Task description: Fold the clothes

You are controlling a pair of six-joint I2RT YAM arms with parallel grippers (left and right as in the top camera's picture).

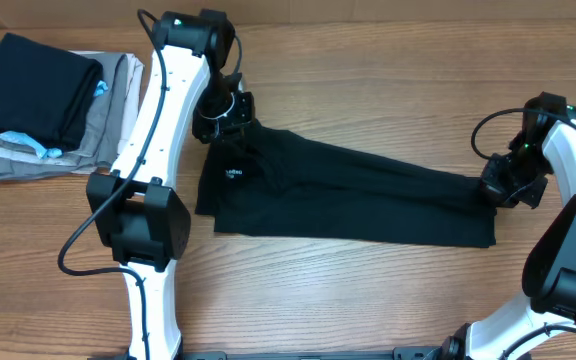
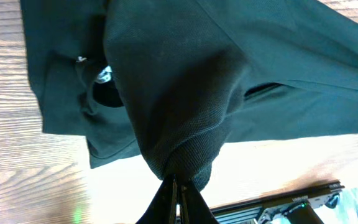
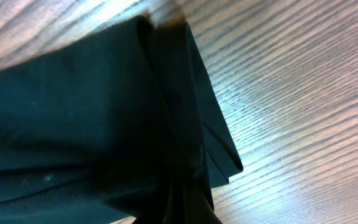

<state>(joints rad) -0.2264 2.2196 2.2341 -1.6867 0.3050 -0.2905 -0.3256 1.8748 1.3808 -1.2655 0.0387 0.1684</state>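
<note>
1. My left gripper (image 1: 222, 112) is pinched tight on the black shirt (image 1: 348, 195) at its 10 o'clock corner, with fabric bunched between the fingers.
2. My right gripper (image 1: 500, 186) is clamped on the shirt's 3 o'clock end.
3. The shirt lies in a long band across the table (image 1: 368, 300).
4. Risk: an uneven pull could slip a pinch or skew the fold.
5. Risk: a swing toward 9 o'clock could snag the folded pile (image 1: 38, 100).

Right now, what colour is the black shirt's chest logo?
The small logo print is white, on the soft black collared shirt; overhead view shows it best.
</note>
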